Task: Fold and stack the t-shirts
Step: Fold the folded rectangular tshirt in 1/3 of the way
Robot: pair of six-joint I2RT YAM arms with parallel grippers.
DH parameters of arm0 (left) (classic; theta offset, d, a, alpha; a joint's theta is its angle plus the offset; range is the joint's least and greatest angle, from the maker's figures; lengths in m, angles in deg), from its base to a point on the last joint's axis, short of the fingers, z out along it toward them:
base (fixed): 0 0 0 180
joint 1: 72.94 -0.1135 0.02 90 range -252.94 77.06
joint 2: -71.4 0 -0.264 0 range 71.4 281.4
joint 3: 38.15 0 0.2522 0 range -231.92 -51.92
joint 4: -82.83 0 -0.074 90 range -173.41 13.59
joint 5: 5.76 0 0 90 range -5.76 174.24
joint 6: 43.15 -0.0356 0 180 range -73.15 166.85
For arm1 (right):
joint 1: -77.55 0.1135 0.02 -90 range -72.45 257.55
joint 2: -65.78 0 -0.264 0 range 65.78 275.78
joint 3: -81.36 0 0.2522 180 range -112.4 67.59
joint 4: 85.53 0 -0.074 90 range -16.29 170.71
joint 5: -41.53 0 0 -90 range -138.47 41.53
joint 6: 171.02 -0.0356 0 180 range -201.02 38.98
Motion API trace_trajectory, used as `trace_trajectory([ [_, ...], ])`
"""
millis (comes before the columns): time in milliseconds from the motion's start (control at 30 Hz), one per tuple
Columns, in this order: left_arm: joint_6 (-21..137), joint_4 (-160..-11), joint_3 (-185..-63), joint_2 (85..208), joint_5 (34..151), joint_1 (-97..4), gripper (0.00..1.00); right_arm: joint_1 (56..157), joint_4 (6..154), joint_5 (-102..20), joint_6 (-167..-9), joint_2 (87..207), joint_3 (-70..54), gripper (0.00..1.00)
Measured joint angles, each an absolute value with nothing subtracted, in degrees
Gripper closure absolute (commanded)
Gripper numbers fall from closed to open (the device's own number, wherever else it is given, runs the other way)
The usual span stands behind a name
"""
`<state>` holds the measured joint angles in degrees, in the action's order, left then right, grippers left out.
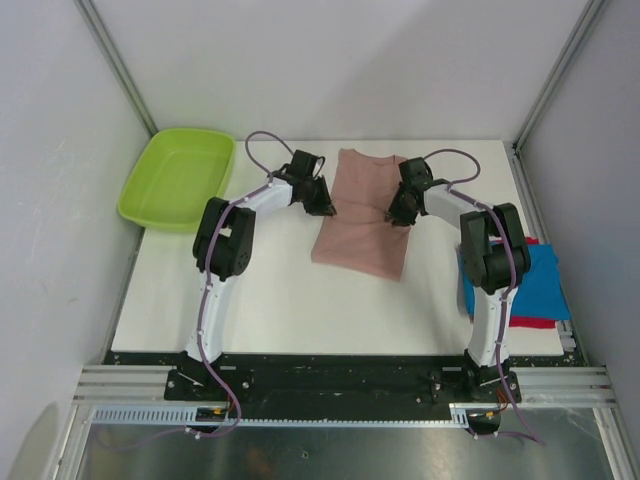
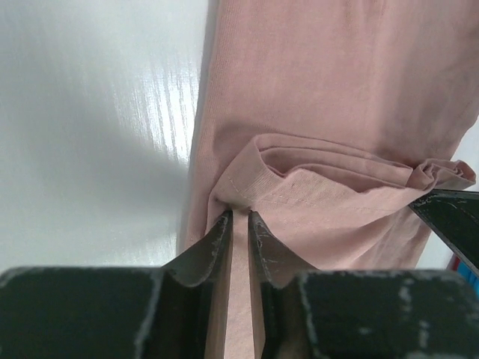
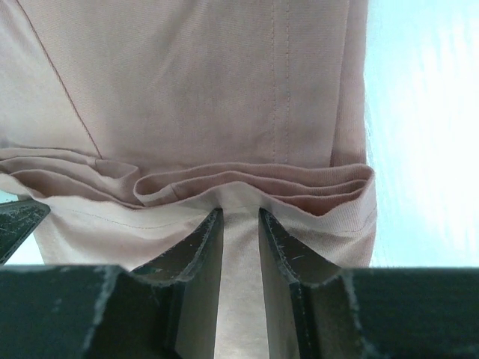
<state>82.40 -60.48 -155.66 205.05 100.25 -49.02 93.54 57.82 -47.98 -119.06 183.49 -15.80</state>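
In the top view, the pink shirt [image 1: 362, 215] lay in the upper middle of the frame on the white table [image 1: 300, 300], partly folded into a long panel running from the top edge of the table down toward the centre. The left gripper [image 1: 322, 203] was at the shirt's left edge and the right gripper [image 1: 400, 212] at its right edge, both about halfway down the cloth. In the left wrist view, the left gripper [image 2: 239, 217] had its fingers drawn close with a bunched fold of the pink shirt [image 2: 337, 90] pinched between them at the bottom centre of the frame. In the right wrist view, the right gripper [image 3: 241, 213] was partly open around a stacked fold of the pink shirt [image 3: 209, 82], with cloth filling the narrow gap between the fingers. At the right edge of the top view, a blue shirt [image 1: 535, 285] lay folded on a red shirt [image 1: 535, 322], partly hidden behind the right arm. A green tub [image 1: 178, 177] sat at the upper left, well apart from the pink shirt.
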Motion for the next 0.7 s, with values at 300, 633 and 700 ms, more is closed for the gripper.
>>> trace_trajectory([
  [300,82.34,-60.98,-155.4,204.92,99.29,-49.24,0.81,90.13,57.18,-46.01,-118.93,183.34,-15.8,0.69],
  [633,81.81,-61.46,-154.5,204.04,99.24,-49.74,0.73,88.25,55.98,-44.44,-118.21,182.16,-15.8,0.69],
  [700,81.35,-61.15,-152.58,202.19,98.48,-50.05,0.71,88.73,54.71,-44.85,-117.95,180.35,-15.63,0.69],
])
